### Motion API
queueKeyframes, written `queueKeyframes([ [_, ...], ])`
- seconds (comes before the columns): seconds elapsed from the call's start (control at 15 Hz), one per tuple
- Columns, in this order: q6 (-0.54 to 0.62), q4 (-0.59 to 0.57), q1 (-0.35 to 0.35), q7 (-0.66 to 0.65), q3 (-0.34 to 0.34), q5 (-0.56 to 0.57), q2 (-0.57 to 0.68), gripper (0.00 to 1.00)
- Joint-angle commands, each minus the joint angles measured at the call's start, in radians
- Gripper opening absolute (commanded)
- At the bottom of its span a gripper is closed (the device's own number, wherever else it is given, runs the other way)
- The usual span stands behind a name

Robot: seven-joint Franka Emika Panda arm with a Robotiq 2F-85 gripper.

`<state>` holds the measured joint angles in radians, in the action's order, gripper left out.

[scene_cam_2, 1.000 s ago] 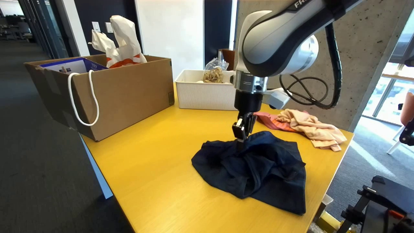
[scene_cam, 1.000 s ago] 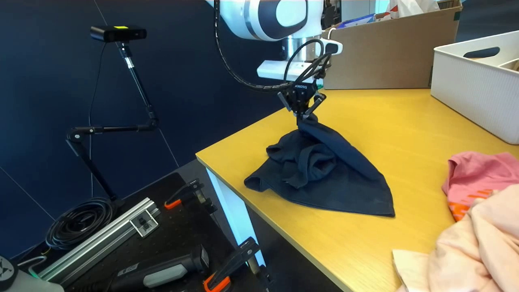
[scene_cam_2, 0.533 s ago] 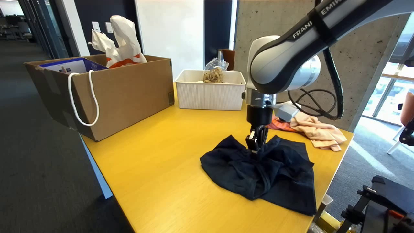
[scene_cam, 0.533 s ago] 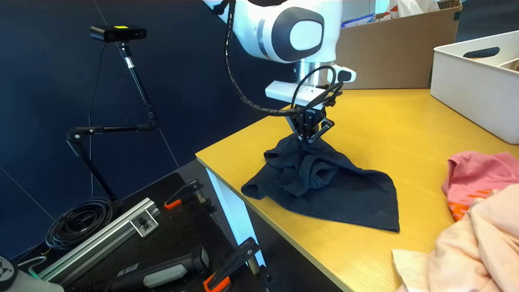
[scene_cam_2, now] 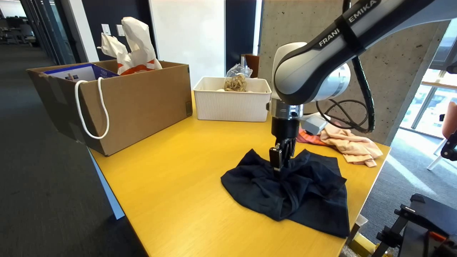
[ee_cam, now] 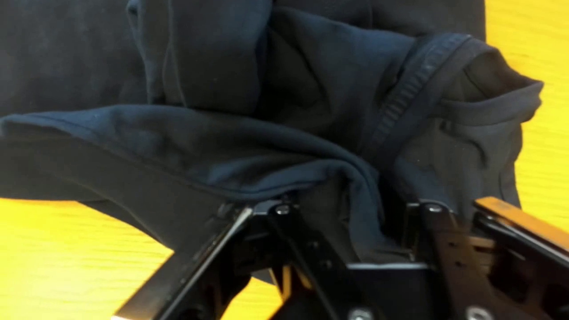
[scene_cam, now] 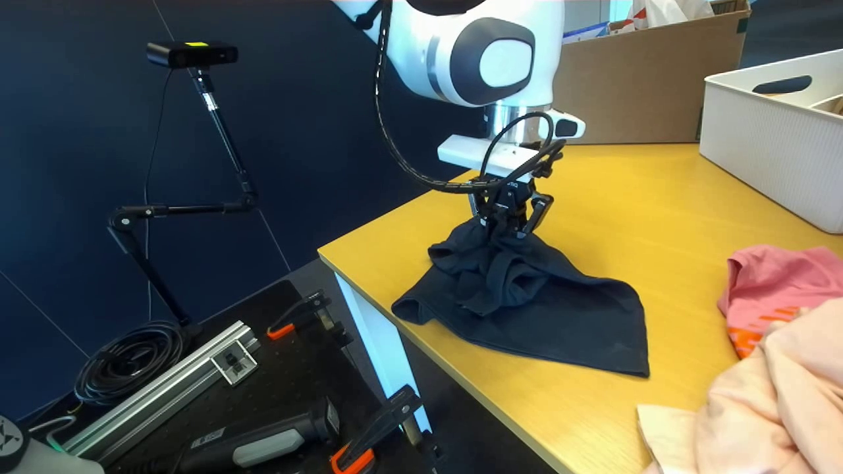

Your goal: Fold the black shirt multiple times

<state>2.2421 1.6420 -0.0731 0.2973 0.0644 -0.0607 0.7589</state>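
Observation:
The black shirt lies bunched and partly folded on the yellow table, with a flat flap toward the front edge. It also shows in an exterior view and fills much of the wrist view. My gripper points down at the far part of the shirt, low in its folds. In the wrist view the gripper has its fingers spread apart, with loose folds of dark cloth between them and not pinched. The fingertips are partly hidden by cloth in an exterior view.
A pink cloth and a pale peach cloth lie on the yellow table beside the shirt. A cardboard box and a white bin stand at the back. The shirt lies near a table edge.
My gripper came down with the held part of the shirt, laying it on the pile and shifting toward the peach cloth. Since half a second ago the fingers have spread and let the cloth go.

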Motion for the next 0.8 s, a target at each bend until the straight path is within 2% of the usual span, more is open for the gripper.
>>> queueKeyframes([
  [0.0,-0.025,0.021,-0.006,-0.001,0.011,0.001,-0.041,0.83],
  [0.2,-0.047,0.005,-0.012,0.027,0.024,-0.004,-0.023,1.0],
  [0.53,-0.056,-0.046,-0.02,0.065,0.027,-0.001,0.046,1.0],
  [0.73,-0.043,-0.08,-0.004,0.044,0.006,0.023,0.102,1.0],
])
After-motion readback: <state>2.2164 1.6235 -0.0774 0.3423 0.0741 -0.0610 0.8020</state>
